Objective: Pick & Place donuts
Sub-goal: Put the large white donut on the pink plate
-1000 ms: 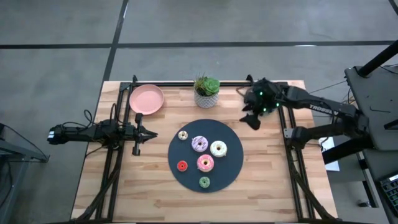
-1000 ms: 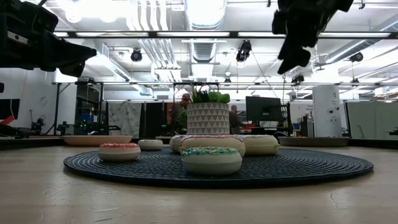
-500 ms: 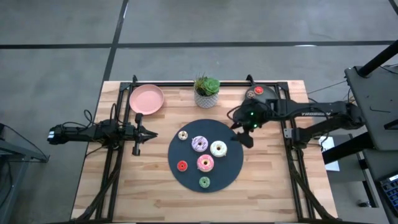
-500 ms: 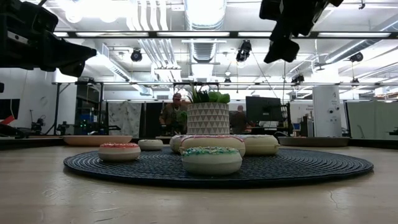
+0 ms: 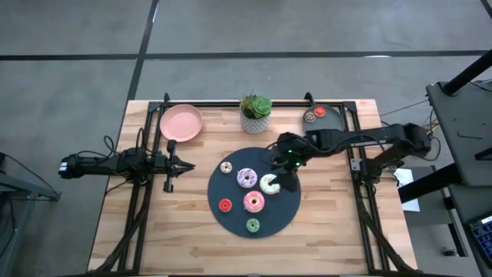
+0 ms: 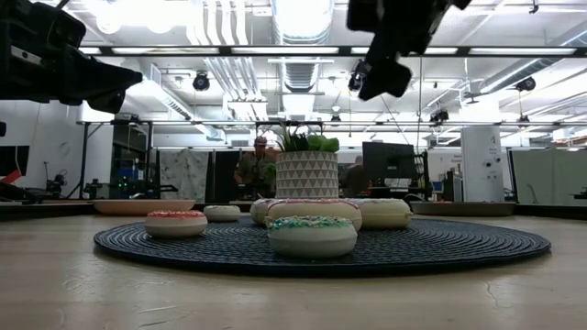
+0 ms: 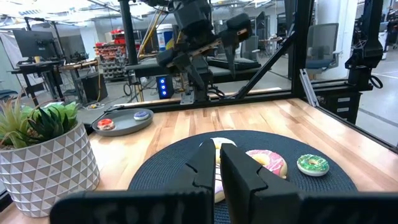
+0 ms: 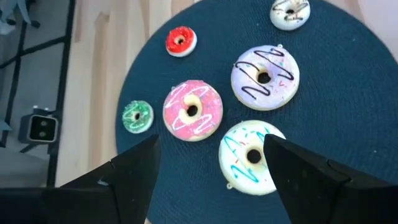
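Note:
The dark round disc (image 5: 286, 206) carries six donuts: cream (image 5: 227, 167), purple-white (image 5: 247, 178), white (image 5: 269, 184), red (image 5: 224, 205), pink (image 5: 254, 201) and green (image 5: 253, 225), all lying flat. My right gripper (image 5: 290, 181) hangs open above the disc, high over the white donut (image 8: 252, 157), with its fingers to either side of the white and pink (image 8: 192, 110) donuts in its wrist view. It touches nothing. My left gripper (image 5: 178, 164) waits shut at the table's left side, pointing at the disc.
A grey plate (image 5: 329, 120) at the far right holds a red donut (image 7: 106, 123) and a blue one (image 7: 142, 115). A pink plate (image 5: 181, 122) sits far left and a potted plant (image 5: 256, 113) at the far middle. Black frame rails (image 5: 138, 208) run along both sides.
My right gripper has swung from beside the grey plate toward the table's left and near side, out over the disc, ending above the white donut. The donuts have not moved.

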Robot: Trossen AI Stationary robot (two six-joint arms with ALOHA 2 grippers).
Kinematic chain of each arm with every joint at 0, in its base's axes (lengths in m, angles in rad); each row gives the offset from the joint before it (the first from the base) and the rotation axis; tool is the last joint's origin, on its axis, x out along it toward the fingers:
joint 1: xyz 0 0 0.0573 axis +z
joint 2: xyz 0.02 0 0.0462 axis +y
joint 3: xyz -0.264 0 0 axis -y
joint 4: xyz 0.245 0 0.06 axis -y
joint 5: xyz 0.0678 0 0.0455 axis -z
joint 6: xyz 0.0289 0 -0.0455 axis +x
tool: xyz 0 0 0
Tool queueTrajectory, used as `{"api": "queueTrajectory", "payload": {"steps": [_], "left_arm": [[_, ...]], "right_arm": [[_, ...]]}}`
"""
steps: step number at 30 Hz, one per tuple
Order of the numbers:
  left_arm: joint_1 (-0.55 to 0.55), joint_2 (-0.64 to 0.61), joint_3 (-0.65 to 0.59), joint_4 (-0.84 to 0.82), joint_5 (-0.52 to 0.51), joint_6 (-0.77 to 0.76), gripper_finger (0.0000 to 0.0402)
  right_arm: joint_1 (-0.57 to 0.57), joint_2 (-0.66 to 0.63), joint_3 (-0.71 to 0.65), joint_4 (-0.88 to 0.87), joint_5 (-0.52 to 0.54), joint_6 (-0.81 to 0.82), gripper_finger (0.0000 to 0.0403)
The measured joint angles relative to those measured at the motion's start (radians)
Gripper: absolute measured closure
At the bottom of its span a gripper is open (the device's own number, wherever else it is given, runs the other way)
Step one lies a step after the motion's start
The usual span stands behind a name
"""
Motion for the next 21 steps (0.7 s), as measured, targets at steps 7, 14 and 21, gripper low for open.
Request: {"api": "queueTrajectory", "payload": {"steps": [7, 14, 21], "left_arm": [[0.0, 0.0, 0.0, 0.0, 0.0, 0.0, 0.0402], [0.0, 0.0, 0.0, 0.0, 0.0, 0.0, 0.0402], [0.0, 0.0, 0.0, 0.0, 0.0, 0.0, 0.0402]], "right_arm": [[0.009, 0.118, 0.063, -0.027, 0.0, 0.005, 0.0132], [0.035, 0.171, 0.087, -0.05, -0.001, -0.018, 0.0126], [0.046, 0.169, 0.079, -0.105, -0.002, -0.095, 0.012]]}}
